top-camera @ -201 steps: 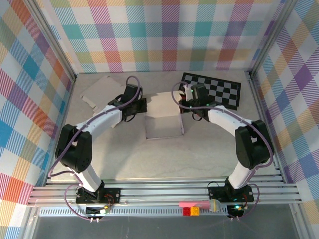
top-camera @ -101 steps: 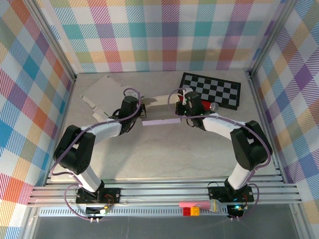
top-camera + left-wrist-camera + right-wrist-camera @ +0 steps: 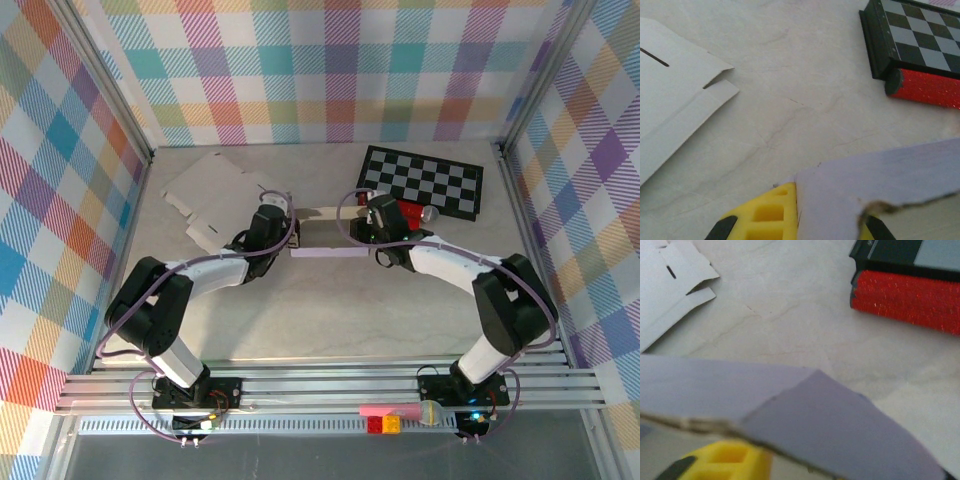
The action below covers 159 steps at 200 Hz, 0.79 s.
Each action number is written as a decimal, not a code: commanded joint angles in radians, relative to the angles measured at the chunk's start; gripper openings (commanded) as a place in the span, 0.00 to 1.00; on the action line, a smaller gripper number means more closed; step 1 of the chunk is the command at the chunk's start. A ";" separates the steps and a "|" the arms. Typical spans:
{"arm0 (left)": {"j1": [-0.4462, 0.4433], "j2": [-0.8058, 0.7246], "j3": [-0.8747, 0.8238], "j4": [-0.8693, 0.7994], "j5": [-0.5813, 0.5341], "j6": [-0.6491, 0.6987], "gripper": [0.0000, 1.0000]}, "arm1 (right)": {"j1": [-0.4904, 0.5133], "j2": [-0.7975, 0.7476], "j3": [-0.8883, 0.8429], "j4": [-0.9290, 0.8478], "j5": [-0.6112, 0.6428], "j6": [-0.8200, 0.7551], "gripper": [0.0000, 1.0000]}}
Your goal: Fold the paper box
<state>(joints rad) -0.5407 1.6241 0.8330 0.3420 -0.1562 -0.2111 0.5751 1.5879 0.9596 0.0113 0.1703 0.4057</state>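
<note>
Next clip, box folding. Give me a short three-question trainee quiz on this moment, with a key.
1. True or false: the checkerboard lies on the far right part of the table.
2. What lies beside the checkerboard's near edge? A) red cylinder B) blue cup C) green ball
3. Fill in: the left end effector is shut on the lilac ____.
Key: 1 true; 2 A; 3 paper box.

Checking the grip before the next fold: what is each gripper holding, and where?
The left gripper pinches the box at its left end. The right gripper is opening at the box's right end.
</note>
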 commanded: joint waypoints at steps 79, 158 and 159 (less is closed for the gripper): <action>-0.067 0.009 0.014 -0.054 -0.057 0.101 0.00 | 0.003 -0.195 0.202 -0.567 -0.287 0.391 0.70; -0.082 0.005 0.008 -0.055 -0.074 0.098 0.00 | -0.193 -0.143 0.506 -0.887 -0.426 0.532 0.71; -0.082 0.005 0.008 -0.055 -0.073 0.098 0.00 | -0.197 -0.140 0.509 -0.893 -0.427 0.534 0.71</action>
<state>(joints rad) -0.6086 1.6238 0.8349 0.3336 -0.2119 -0.1291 0.4461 1.4174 1.3857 -0.7303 -0.1802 0.8711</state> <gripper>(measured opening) 0.046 0.712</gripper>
